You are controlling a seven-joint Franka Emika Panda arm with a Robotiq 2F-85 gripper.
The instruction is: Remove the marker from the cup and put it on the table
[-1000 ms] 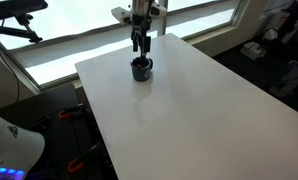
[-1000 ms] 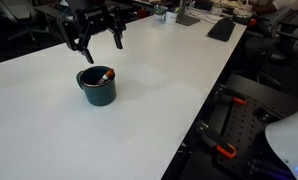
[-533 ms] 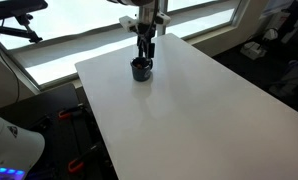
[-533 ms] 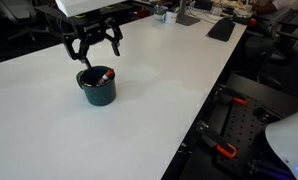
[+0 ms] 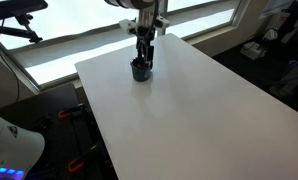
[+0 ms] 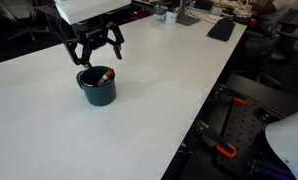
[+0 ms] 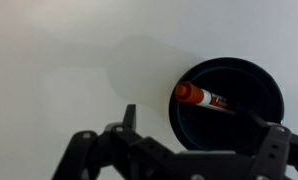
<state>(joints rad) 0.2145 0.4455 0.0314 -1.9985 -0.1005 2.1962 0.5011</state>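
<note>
Marker [image 7: 201,98] leaning in cup [image 6: 97,91]; tool [image 6: 96,58] spread above rim

In an exterior view, a dark cup [image 5: 140,70] stands on the white tabletop [image 5: 179,110]. Straight above the cup hangs the gripper [image 5: 142,58], pointing down, its tips near the rim. Behind the cup runs a bright window [image 5: 79,45].

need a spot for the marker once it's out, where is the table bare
Most of the plain white tabletop is bare: the stretches around the small dark round cup, though not the far end with its mugs. Crowded too at the cup, where the open gripper hovers over the reddish marker.
</note>
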